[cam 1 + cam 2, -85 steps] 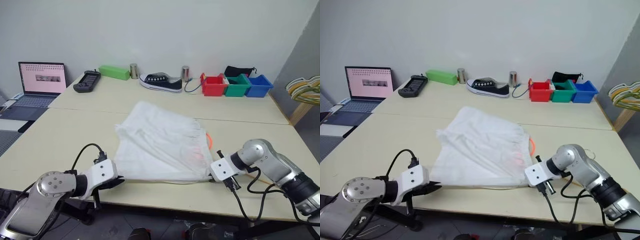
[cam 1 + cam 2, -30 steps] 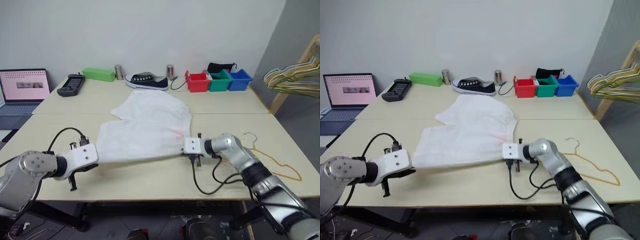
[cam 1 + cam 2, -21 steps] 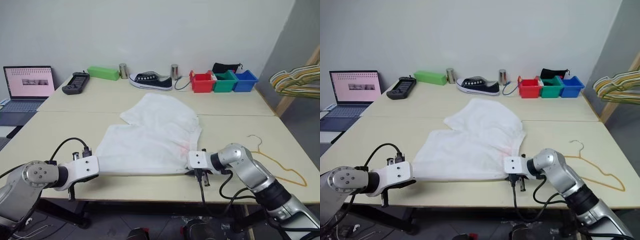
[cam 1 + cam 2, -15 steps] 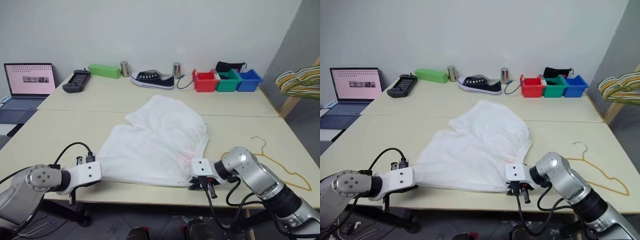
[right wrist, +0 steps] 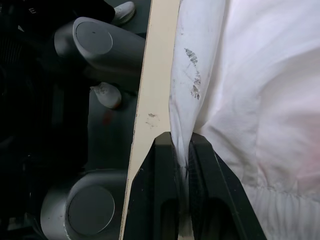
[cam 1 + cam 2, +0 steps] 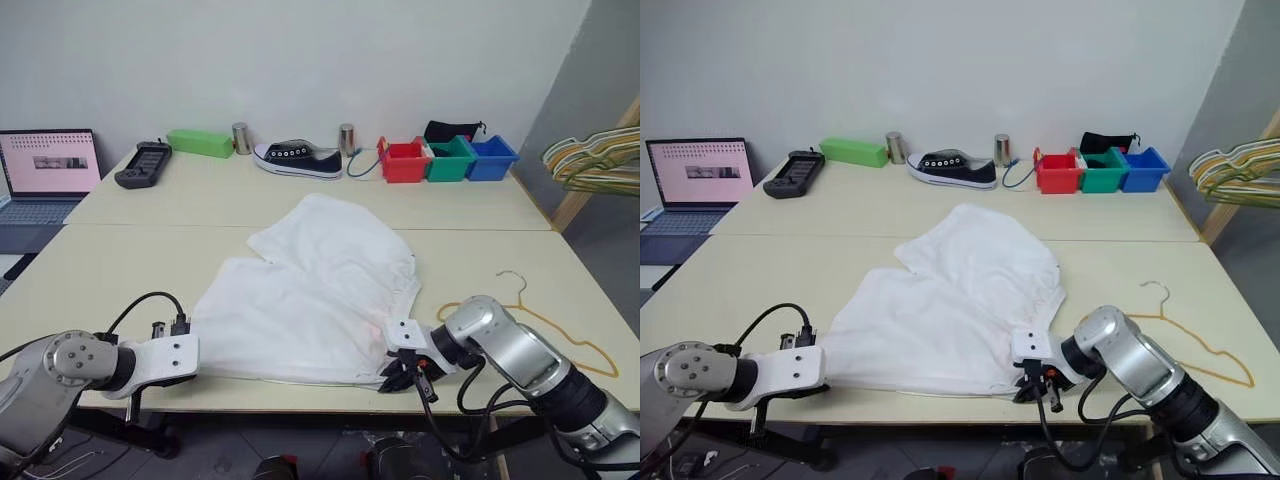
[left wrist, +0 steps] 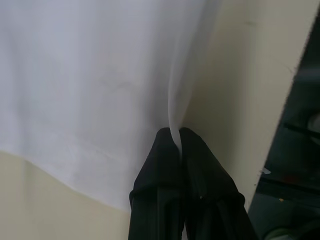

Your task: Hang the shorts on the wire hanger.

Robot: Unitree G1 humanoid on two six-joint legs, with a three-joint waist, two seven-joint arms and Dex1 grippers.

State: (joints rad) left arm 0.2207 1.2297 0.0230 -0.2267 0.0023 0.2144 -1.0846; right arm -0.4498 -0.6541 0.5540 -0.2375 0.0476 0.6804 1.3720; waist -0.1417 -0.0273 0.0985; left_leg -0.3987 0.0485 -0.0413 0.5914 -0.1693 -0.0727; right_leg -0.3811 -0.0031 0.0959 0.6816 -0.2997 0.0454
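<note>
I have both pincers clamped on the shorts [image 6: 310,290], one at each near corner. My left gripper [image 7: 179,136] pinches a fold of the white cloth at the near left corner, my right gripper [image 5: 183,148] pinches the hem at the near right corner, near the table [image 6: 120,260] edge. The shorts lie spread across the middle of the table, waistband toward the right. The wire hanger [image 6: 540,320] lies flat on the table beyond my right arm, apart from the cloth.

What worries me: each grip takes just a thin edge of soft fabric, so a hard or uneven pull could slide the cloth out of one pincer and leave it sagging over the near edge. The hem already lies near the table's lip, so any slack may drop toward the floor. The hanger is thin wire lying flat, and my right arm's cable [image 6: 470,400] loops near it; a careless sweep could snag or shove it away.
</note>
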